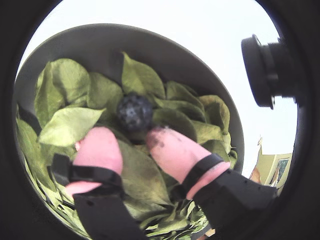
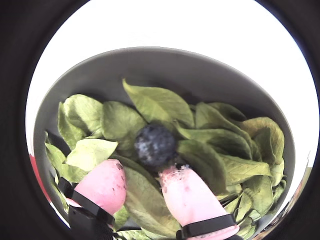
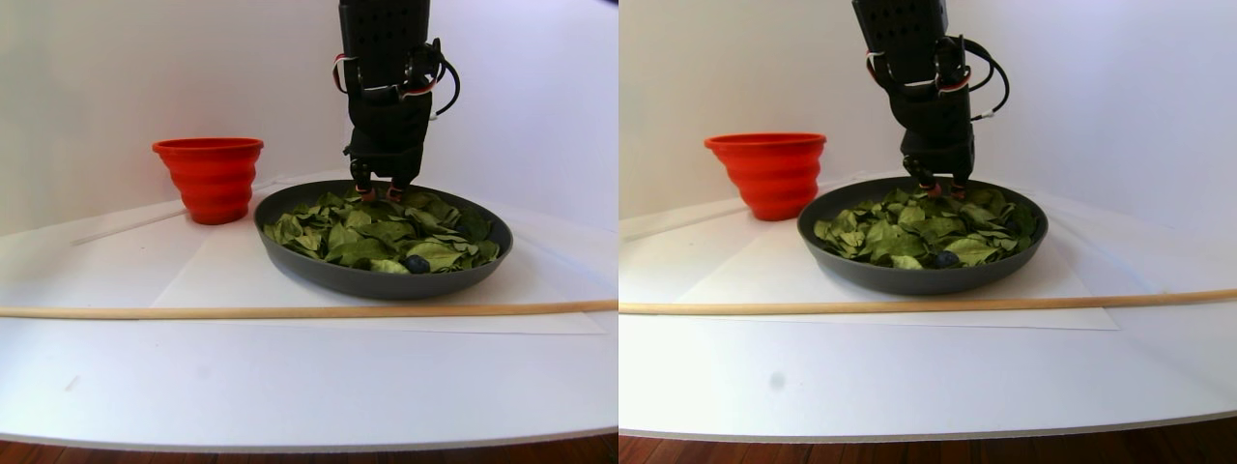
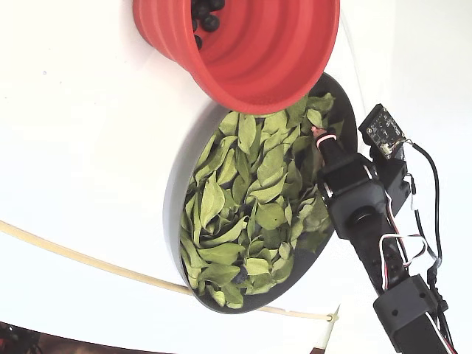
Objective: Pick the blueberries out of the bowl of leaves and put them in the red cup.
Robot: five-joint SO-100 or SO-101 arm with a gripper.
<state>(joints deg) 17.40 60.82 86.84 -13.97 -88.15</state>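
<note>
The dark grey bowl (image 3: 319, 274) holds a heap of green leaves (image 4: 251, 192). One blueberry (image 1: 134, 112) lies on the leaves just beyond my pink fingertips (image 1: 102, 145), level with the gap between them; the other wrist view shows the same blueberry (image 2: 155, 144). My gripper (image 1: 132, 139) is open and low over the far side of the bowl (image 4: 181, 192), fingers (image 3: 379, 191) pointing down. Another blueberry (image 3: 416, 263) sits near the bowl's front rim. The red cup (image 4: 258, 51) stands beside the bowl with several blueberries (image 4: 203, 15) inside.
A long thin wooden stick (image 3: 290, 311) lies across the white table in front of the bowl. A white sheet (image 3: 213, 271) lies under the bowl. The table's rounded front edge (image 3: 309, 440) is close. A small camera module (image 4: 383, 129) and wires ride on the arm.
</note>
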